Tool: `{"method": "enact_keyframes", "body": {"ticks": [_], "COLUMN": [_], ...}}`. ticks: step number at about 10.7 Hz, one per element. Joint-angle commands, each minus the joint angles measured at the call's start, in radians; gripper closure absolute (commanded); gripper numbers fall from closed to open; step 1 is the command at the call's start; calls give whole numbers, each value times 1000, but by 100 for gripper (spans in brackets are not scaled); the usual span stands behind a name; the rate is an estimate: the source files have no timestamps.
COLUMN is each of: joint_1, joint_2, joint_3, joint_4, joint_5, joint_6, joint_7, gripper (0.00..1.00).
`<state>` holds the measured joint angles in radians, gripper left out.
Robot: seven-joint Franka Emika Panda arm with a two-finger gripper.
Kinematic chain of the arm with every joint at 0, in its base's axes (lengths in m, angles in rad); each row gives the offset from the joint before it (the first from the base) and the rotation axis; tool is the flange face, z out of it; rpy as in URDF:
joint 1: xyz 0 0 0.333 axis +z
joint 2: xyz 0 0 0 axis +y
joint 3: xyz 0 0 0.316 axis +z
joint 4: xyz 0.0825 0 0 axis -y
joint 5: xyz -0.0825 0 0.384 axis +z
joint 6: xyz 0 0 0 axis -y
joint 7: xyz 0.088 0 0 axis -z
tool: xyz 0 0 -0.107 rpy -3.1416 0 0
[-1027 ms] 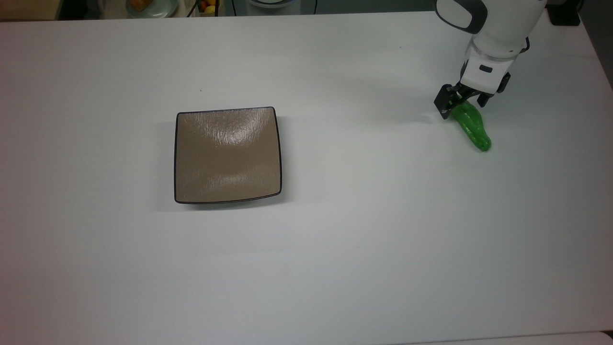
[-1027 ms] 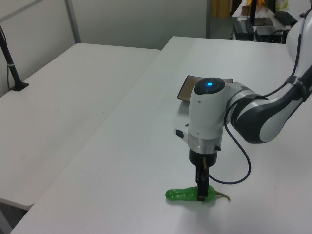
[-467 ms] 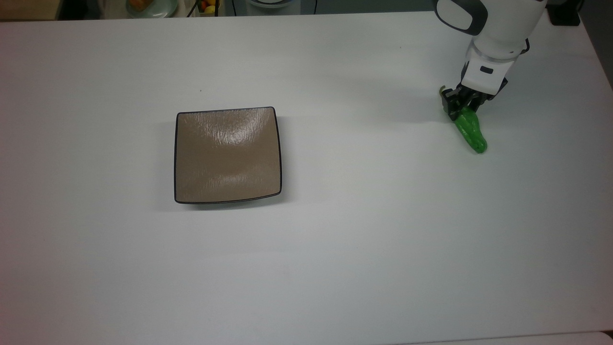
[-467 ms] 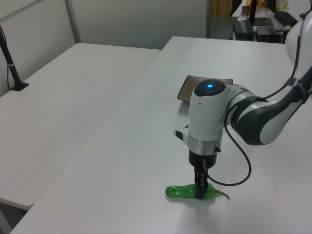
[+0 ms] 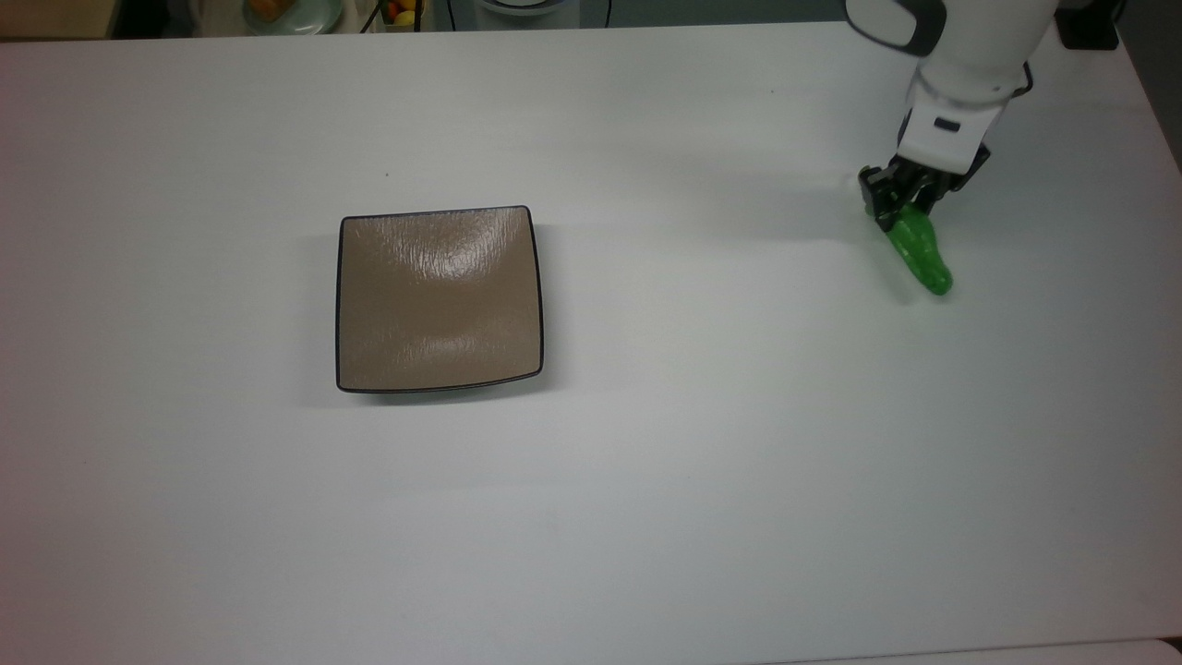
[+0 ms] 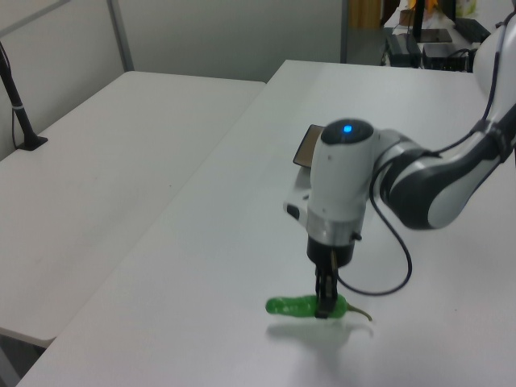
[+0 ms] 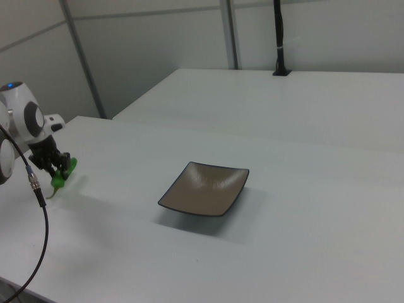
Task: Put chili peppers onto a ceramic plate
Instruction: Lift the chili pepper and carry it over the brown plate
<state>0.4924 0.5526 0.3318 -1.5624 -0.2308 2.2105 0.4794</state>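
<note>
One pepper point(image 5: 919, 247) off the table point(image 5: 646, 462) | gripper point(image 5: 898, 199) pinched on its stem end | plate point(image 5: 439, 297) well apart | off-center hold, could swing or slip

Pepper point(image 5: 919, 246) bright green – plate point(image 5: 439, 300) tan-brown, dark rim.

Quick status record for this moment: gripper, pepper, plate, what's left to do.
gripper: shut on the chili pepper near its stem end
chili pepper: lifted just clear of the table, shadow beneath it in the left view
ceramic plate: nothing on it, far toward the top view's left of the pepper
remaining: carry the pepper to the plate and release it
</note>
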Motion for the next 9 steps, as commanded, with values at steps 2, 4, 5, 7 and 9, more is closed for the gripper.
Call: {"method": "enact_keyframes", "body": {"ticks": [2, 4, 5, 7, 9], "joint_1": [-63, -118, -148, -159, -167], "joint_2": [-207, -313, -360, -431, -473], "joint_3": [1, -10, -25, -126, -238], "joint_4": [-38, -36, -33, -28, -25], "joint_5": [59, 148, 184, 249, 278], "joint_6": [-153, -259, -317, -394, -440], "joint_7": [-17, -112, -175, -273, -373], "gripper": [100, 100, 100, 100, 100]}}
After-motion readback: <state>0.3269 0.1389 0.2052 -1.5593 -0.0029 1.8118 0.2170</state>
